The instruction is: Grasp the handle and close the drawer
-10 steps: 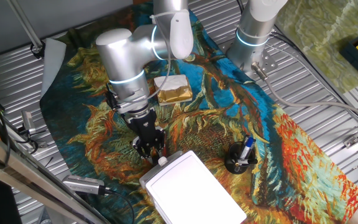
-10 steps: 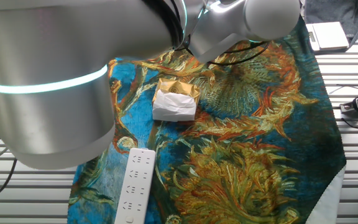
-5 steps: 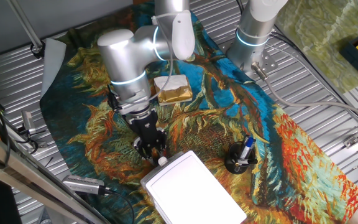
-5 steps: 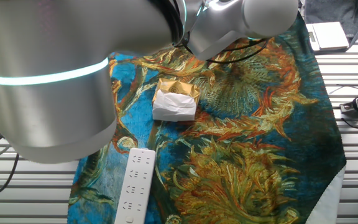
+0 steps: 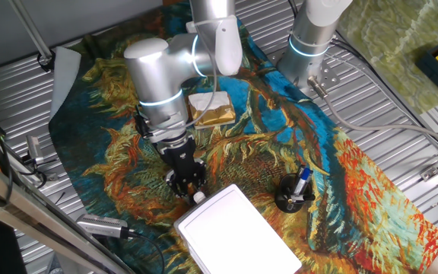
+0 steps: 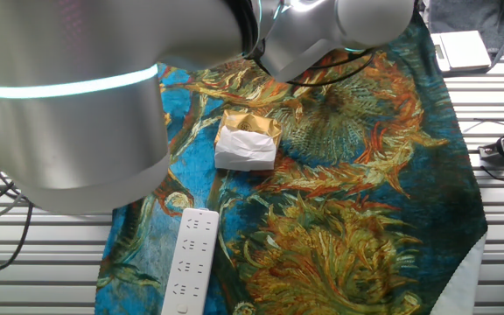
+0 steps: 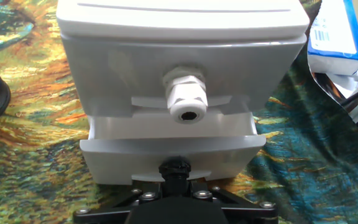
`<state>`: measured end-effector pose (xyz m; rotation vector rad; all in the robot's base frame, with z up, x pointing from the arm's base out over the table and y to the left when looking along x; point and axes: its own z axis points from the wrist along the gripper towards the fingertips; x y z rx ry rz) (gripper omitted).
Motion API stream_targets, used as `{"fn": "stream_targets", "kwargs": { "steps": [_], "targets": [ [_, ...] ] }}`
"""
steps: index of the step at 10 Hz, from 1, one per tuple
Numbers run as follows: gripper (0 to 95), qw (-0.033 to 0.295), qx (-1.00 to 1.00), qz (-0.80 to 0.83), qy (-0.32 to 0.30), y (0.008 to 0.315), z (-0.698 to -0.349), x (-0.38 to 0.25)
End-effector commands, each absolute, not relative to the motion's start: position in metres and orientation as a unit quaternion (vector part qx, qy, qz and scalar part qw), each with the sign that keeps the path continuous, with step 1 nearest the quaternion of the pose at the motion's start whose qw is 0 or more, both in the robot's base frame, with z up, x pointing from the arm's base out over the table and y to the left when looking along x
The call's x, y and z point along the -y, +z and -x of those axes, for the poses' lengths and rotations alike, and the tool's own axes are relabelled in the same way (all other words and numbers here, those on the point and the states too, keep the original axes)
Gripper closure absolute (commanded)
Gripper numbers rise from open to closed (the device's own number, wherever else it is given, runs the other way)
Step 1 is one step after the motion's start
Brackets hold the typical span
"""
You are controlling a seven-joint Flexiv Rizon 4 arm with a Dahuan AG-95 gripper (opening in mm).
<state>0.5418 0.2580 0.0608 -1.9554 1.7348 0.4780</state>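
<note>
The white flat-topped box lies at the cloth's near edge. Its handle, a small round white knob, sticks out of the side facing my gripper. In the hand view the handle sits bare in the middle of the light-grey drawer front, under the box's top lip. A lower grey drawer stands partly open beneath it. My gripper is at that lower drawer's own black knob. The other fixed view hides the box behind the arm.
A gold-and-white wrapped block lies behind the arm on the patterned cloth. A black mesh pen cup stands right of the box. A white power strip lies near the cloth's edge. Ribbed metal table surrounds the cloth.
The arm and gripper have crept a little to the right, toward the box. The box's near corner has shifted a few pixels the same way.
</note>
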Motion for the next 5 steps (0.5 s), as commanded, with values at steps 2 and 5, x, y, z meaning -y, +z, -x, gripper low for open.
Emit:
{"fn": "stream_targets", "kwargs": {
  "steps": [2, 5],
  "targets": [
    [95.0, 0.238, -0.634, 0.714, 0.176, 0.0623, -0.5403, -0.2608],
    [95.0, 0.238, -0.637, 0.712, 0.174, 0.0616, -0.5388, -0.2649]
  ]
}}
